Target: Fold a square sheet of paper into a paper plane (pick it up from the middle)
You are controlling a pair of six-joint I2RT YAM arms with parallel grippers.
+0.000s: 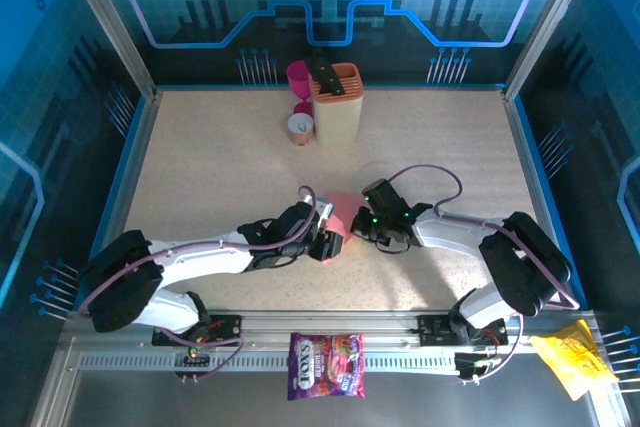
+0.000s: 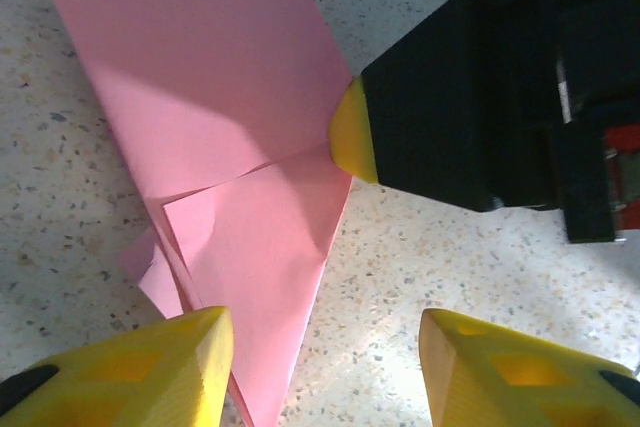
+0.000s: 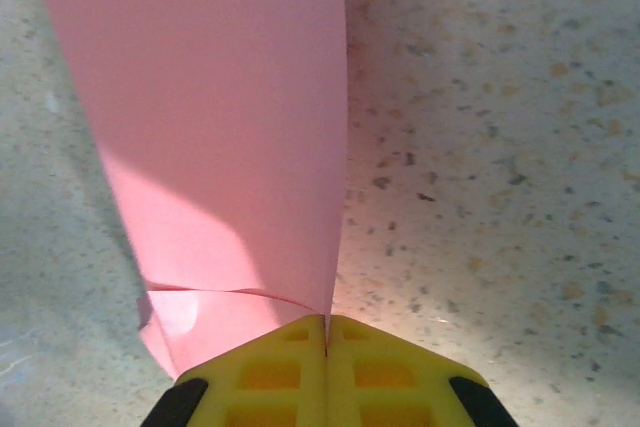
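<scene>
The square sheet of paper, salmon pink, lies mid-table folded into a long shape that narrows to a point. My right gripper is shut on its right edge, next to a crease line. In the left wrist view the paper shows a folded flap tapering to a tip between my yellow fingers. My left gripper stands open over that tip, its left finger above the paper and its right finger over bare table. The right gripper's yellow fingertip pinches the paper's edge. Both grippers meet at the paper.
A beige slotted holder, a magenta cup and a small round tub stand at the back centre. A purple candy bag lies on the front rail and a yellow bag at the front right.
</scene>
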